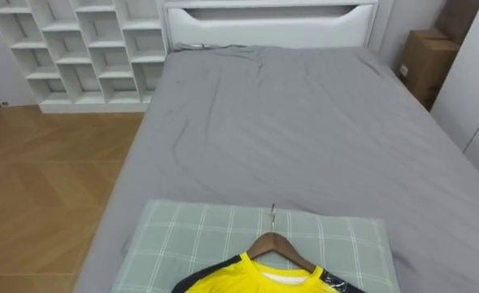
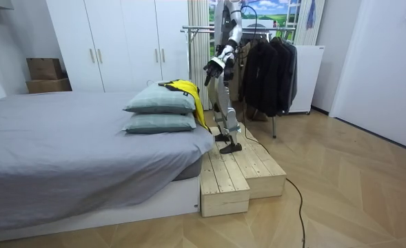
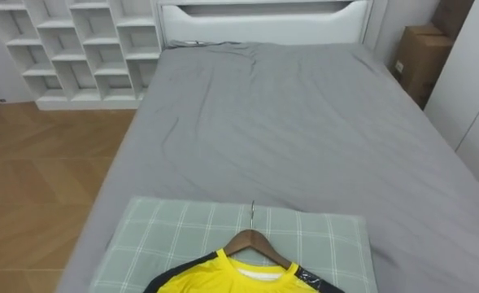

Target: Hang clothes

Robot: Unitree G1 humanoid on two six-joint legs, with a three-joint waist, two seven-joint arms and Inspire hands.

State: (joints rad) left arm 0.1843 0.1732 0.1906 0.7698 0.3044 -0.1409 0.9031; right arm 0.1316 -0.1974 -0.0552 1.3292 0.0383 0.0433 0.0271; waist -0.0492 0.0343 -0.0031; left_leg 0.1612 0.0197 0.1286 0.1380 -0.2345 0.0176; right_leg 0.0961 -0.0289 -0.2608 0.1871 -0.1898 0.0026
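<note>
Left hand (image 2: 214, 67) is hanging raised in front of the robot at waist height, above and just right of the pillows in the room view, touching nothing and holding nothing. It is too small and dark there to tell how far the fingers are open.

The robot is standing on a wooden platform (image 2: 240, 172) against the pillow end of the bed (image 1: 304, 138), facing along the bed.

The yellow shirt (image 1: 255, 278) with black shoulder trim is lying on a wooden hanger (image 1: 281, 247). The hanger's metal hook is pointing toward the far end. Shirt and hanger are resting on the top pillow (image 1: 190, 236), a green checked one, at the near edge of the eye view. In the room view the shirt is draping down over the pillow edge on the robot's side. A second pillow is lying under the first.

A grey sheet is covering the bed, and a white headboard (image 1: 267, 20) is standing at the far end. White shelves (image 1: 76, 49) are standing far left and a cardboard box (image 1: 424, 63) far right. Behind the robot a rack (image 2: 268, 69) is holding dark clothes.
</note>
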